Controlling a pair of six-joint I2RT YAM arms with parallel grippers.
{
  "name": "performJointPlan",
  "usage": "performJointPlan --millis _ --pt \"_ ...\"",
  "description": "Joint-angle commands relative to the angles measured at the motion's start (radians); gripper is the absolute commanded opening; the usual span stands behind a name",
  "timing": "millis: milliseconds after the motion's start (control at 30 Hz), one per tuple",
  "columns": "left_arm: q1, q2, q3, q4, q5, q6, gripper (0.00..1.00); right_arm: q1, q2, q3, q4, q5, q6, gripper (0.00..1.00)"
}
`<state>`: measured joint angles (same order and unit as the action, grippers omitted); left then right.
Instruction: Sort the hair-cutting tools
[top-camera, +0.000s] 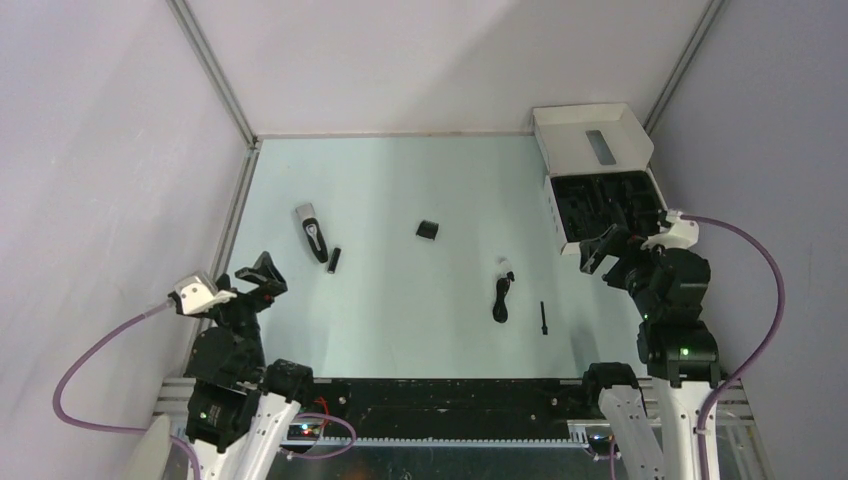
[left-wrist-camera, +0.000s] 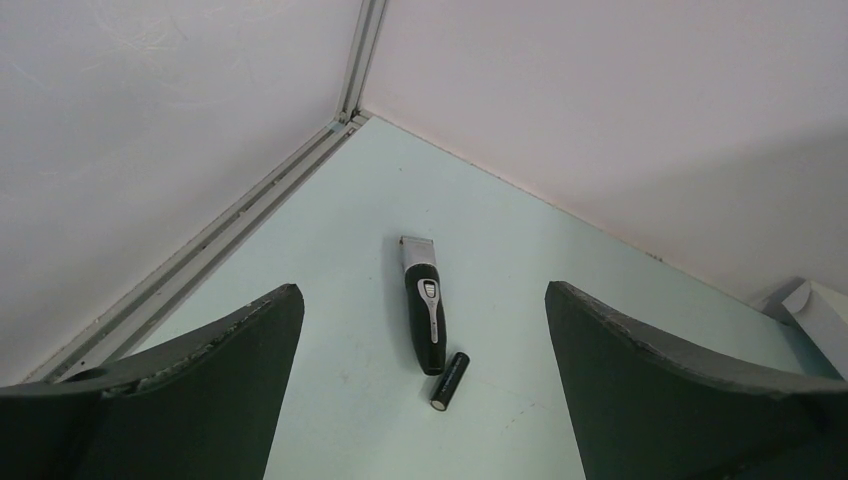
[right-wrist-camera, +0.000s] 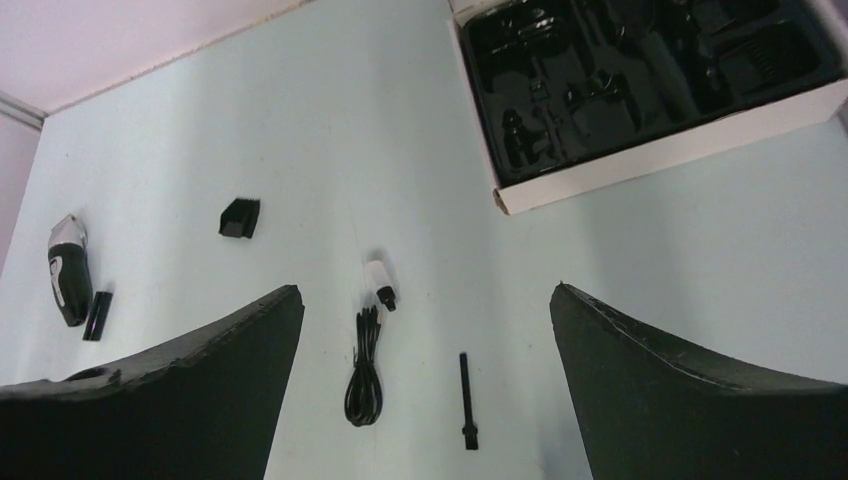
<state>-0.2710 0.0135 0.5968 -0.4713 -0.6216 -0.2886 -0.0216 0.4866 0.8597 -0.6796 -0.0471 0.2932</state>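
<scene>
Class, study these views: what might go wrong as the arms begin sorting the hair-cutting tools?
1. The black cylinder lies close beside the clipper; grasping one may knock the other.
2. The stick brush is thin and flat on the table; a pinch may slip off.
3. The cable is loosely bundled and could unravel when lifted.

**Site type:** robotics lab test cell.
**Evidence:**
- pale mint tabletop (top-camera: 400, 330), boxed in on 3 sides by plain off-white wall panels (top-camera: 430, 60)
- metal rails (top-camera: 215, 70) at corners & along the panel bases
- 2 robot arms, left arm (top-camera: 235, 350) & right arm (top-camera: 670, 310), mounted side by side at near edge
- black base plate (top-camera: 440, 395) w/ metal framing under the arms
- purple cables (top-camera: 85, 375) looped to the wrists
- green LEDs (top-camera: 685, 351) lit on arm joints
- flat, even lighting throughout
</scene>
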Motion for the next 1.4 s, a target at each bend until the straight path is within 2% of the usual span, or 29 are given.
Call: performJointPlan --millis 0,267,533,733,967,1033,1267,1367 --pt "-0.004 0.037 0.010 0.020 -0.004 -0.023 0.98 -0.002 0.059 0.046 -0.024 -0.048 0.022 0.99" --pt "-0.004 0.002 -0.006 -0.042 -0.003 -0.052 0.98 -0.002 0.187 0.090 -0.096 -0.073 0.084 0.99" --pt "-0.004 0.024 -0.006 -0.127 -0.034 -0.104 0.98 0.015 0.480 0.137 -0.269 -0.059 0.137 0.99" --pt "-0.004 0.009 -0.020 -0.114 -0.018 -0.114 0.98 0.243 0.583 0.137 -0.267 0.115 0.204 0.99" --pt "-0.004 0.014 -0.024 -0.101 -0.021 -0.098 0.98 0.435 0.717 0.117 -0.137 0.138 0.299 0.97" --pt "-0.004 0.013 -0.025 -0.101 -0.021 -0.098 0.98 0.485 0.770 0.113 -0.108 0.158 0.326 0.94" --pt "-0.004 0.008 -0.028 -0.096 -0.018 -0.099 0.98 0.574 0.928 0.114 -0.004 0.176 0.414 0.67" --pt "-0.004 0.008 -0.029 -0.095 -0.018 -0.099 0.98 0.603 0.991 0.115 0.021 0.179 0.436 0.60"
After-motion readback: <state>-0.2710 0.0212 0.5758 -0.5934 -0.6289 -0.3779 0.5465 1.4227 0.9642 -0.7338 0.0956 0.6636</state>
